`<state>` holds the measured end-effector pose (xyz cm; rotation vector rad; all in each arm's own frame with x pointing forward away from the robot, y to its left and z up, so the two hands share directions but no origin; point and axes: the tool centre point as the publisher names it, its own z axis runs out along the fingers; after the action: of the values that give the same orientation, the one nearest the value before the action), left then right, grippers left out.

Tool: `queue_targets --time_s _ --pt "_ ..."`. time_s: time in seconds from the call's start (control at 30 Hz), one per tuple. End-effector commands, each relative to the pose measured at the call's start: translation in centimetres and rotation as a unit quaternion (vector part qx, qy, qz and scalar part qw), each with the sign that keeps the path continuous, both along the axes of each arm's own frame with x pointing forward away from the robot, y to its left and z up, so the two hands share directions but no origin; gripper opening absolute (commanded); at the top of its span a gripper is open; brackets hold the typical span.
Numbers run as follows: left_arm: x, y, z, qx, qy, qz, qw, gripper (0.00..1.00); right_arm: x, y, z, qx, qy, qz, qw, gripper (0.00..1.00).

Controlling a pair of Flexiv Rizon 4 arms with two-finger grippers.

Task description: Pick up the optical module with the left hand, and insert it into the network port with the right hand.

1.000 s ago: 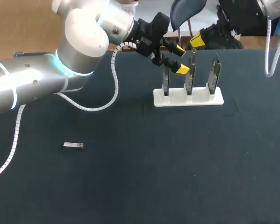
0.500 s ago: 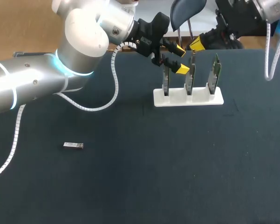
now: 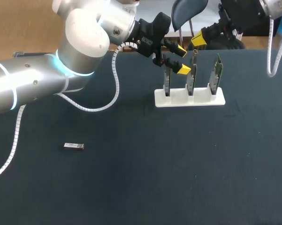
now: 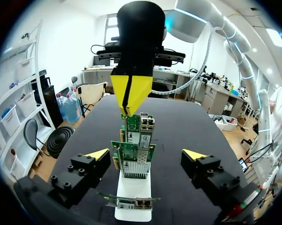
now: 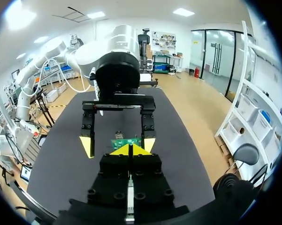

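The optical module is lying flat on the dark table, out on the left side, well apart from both grippers and from everything else. Nothing is touching it.

The left gripper is up at the far side of the table, right by the white holder that has three network cards standing upright in a row. Its yellow fingertips are spread wide with nothing held. In the left wrist view the row of cards lines up straight ahead in the gap between them, but neither finger touches a card.

The right gripper comes in from the far right corner and hangs just above the tops of the cards, facing the left gripper. Its two yellow tips are pressed flat together into one wedge (really clear in both wrist views) with nothing pinched between them. I can't tell whether that wedge actually touches the top edge of a card or just sits close over it.
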<state>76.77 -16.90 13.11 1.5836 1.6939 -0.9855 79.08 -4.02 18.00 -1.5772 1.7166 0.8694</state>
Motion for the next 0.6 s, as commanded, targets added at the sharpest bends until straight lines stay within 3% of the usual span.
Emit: queue_targets --time_s 0.03,0.6 --pt "0.14 -0.06 0.02 0.001 0.001 -0.001 1.0 1.0 -0.55 -0.07 0.0 -0.003 -0.001 -0.001 1.0 0.0" --pt "0.14 -0.06 0.02 0.001 0.001 -0.001 1.0 1.0 -1.39 -0.06 -0.33 -0.008 0.006 0.003 1.0 0.0"
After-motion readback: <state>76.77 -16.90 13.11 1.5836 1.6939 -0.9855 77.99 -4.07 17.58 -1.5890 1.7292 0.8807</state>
